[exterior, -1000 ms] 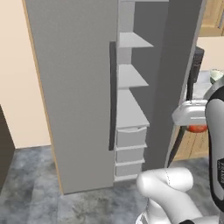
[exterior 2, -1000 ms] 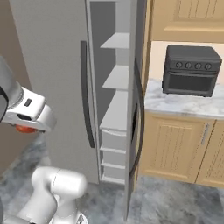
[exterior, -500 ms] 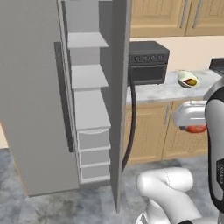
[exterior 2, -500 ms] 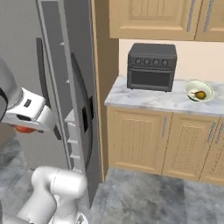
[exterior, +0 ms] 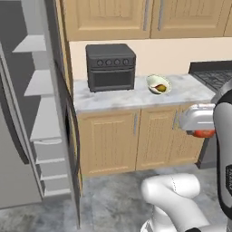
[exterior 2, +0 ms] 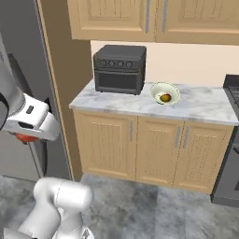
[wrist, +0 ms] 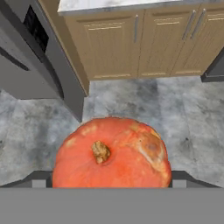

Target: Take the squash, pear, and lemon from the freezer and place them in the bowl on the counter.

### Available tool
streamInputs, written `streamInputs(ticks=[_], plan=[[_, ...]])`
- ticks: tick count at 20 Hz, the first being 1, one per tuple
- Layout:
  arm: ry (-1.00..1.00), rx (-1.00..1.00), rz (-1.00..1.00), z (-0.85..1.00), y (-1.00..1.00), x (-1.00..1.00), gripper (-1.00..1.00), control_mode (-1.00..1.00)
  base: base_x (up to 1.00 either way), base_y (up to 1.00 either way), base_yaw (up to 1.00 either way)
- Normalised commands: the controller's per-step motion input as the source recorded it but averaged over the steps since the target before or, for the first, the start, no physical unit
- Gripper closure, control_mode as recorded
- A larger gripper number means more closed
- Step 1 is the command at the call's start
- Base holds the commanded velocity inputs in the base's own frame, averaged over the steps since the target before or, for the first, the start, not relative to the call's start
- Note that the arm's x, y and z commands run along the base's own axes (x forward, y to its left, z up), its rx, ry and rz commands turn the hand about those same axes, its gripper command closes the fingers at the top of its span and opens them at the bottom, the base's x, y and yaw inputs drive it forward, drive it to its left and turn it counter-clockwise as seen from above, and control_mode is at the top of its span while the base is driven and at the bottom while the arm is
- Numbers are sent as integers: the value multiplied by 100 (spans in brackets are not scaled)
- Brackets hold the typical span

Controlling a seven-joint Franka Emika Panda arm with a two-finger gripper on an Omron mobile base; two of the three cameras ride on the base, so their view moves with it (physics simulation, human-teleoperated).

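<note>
My hand (wrist: 112, 183) holds the squash (wrist: 112, 153). The squash sits right between my two fingers, which stand far apart on its left and right sides. It is round, orange and bumpy, with a small brown stem on top and a pale rough patch on one side. In the left base view a bit of orange peeks out under my hand (exterior: 204, 131).

The bowl (exterior 2: 165, 93) sits on the surface (exterior 2: 196, 105), well apart from my hand. It is small, round and pale. I see something yellow and brown inside it, but I cannot tell what it is.

There is one bowl, one squash and one dark toaster oven (exterior 2: 120, 68) with four little knobs. The toaster oven is boxy and stands just beside the bowl.

The surface looks like white stone with grey lines. Under it are wooden cabinet doors (exterior 2: 154, 151) with thin metal handles.

The freezer (exterior: 31, 113) is tall and grey. Its door is open and I see flat grey shelves inside. The floor (wrist: 131, 105) is grey and blotchy.
</note>
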Motion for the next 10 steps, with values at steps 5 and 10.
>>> streamInputs(ticks=[5,10], plan=[[0,0,0,0,0,0,100,100,57,-82,0],[0,0,0,0,0,0,100,100,78,-46,0]])
